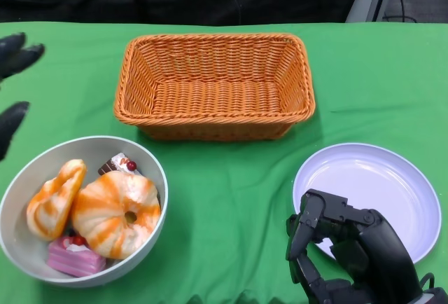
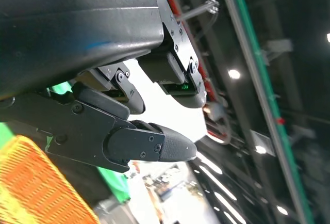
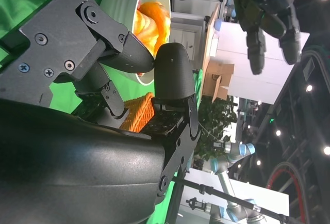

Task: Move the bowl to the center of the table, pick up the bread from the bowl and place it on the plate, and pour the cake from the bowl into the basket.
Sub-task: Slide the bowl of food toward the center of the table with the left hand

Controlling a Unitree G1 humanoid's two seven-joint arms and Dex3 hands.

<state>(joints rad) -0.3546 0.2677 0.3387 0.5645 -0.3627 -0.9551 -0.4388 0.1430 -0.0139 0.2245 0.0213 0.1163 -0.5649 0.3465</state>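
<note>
No step appears complete: the bowl (image 1: 28, 178) sits near left on the surface (image 1: 231, 199), holding bread (image 1: 115, 213) and cake (image 1: 73, 256); plate (image 1: 392, 178) and basket (image 1: 214, 83) empty; left hand (image 1: 14, 87) spread and empty, right hand (image 1: 346, 248) curled, holding nothing.

The right hand (image 1: 350, 251) sits low at the near edge of the counter (image 1: 231, 199), its black back turned up and its fingers (image 1: 302, 230) curled downward and inward, holding nothing. In the right wrist view the same fingers (image 3: 172, 74) bend in from the rounded shell with nothing between them.

The left hand (image 1: 12, 80) is raised at the far left side of the counter, only partly in the head view, with its dark fingers (image 1: 17, 55) spread apart and pointing inward, empty. The left wrist view shows its fingers (image 2: 154, 146) stretched out, apart and holding nothing.
</note>
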